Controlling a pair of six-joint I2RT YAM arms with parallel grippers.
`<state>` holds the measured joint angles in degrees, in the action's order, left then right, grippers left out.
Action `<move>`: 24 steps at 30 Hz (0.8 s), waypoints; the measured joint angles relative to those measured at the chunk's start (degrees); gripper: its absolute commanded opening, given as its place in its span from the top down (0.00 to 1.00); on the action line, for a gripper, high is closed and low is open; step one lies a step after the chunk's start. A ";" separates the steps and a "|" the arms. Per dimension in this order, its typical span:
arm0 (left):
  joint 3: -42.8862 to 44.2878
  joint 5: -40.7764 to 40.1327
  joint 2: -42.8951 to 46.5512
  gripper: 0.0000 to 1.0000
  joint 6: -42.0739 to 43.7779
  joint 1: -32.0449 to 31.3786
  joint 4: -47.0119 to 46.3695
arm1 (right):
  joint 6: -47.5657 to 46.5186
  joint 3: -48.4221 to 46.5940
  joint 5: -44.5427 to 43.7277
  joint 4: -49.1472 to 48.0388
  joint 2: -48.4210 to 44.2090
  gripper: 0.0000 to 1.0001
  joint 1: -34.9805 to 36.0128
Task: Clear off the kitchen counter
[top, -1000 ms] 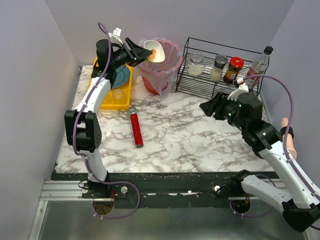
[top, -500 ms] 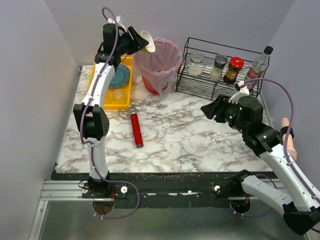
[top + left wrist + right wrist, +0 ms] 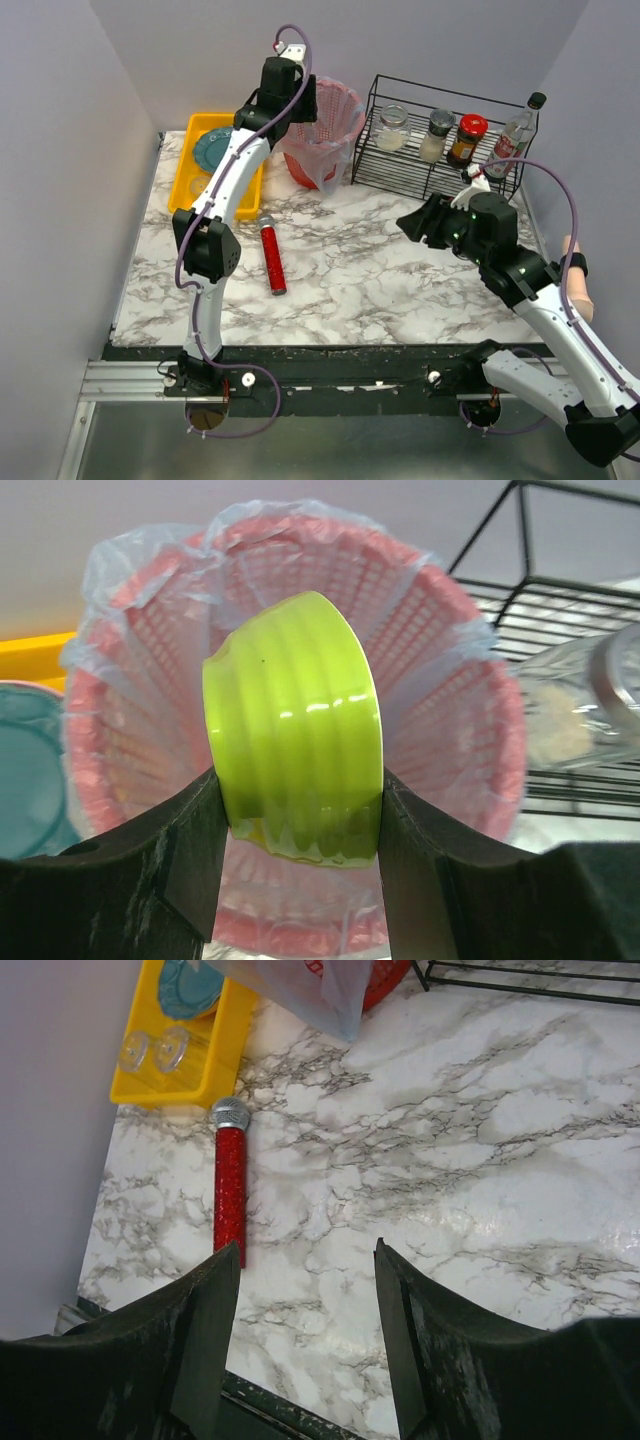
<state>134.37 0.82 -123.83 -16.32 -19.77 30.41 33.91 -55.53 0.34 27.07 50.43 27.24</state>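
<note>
Marble desk (image 3: 400,280), centre, nearly cleared: left claw (image 3: 297,810) is gripping green ribbed bowl (image 3: 295,730) above pink bin (image 3: 450,730); right claw (image 3: 305,1260) is hovering wide, empty; red microphone (image 3: 272,257) is remaining.

No text, brand, number or sign can be read in any of the views. The jars (image 3: 438,135) and the bottle (image 3: 519,128) in the wire rack (image 3: 440,170) carry labels, but these are too small and blurred to make out any letters. The red microphone (image 3: 229,1179), the yellow tray (image 3: 190,175) and the green bowl (image 3: 295,725) show no writing.
</note>
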 measured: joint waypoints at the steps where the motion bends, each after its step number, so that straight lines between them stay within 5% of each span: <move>1: 0.00 -1.86 -0.15 0.65 1.77 -0.57 0.44 | 0.11 0.07 0.26 0.00 0.04 0.36 0.00; 8: 0.00 -14.21 -0.42 0.65 11.32 -2.43 2.34 | 0.70 0.33 2.01 -0.81 1.03 0.36 0.00; 14: 0.00 -16.85 -0.42 0.65 13.90 -2.80 2.38 | 1.09 0.46 3.45 -1.81 2.23 0.36 -0.22; 24: -8.66 5.55 8.68 0.66 1.09 5.97 -3.17 | 1.14 0.87 4.07 -2.38 2.54 0.35 -0.26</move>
<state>125.71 6.37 -115.15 -15.22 -13.80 27.24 35.05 -54.65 4.40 24.69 52.97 26.98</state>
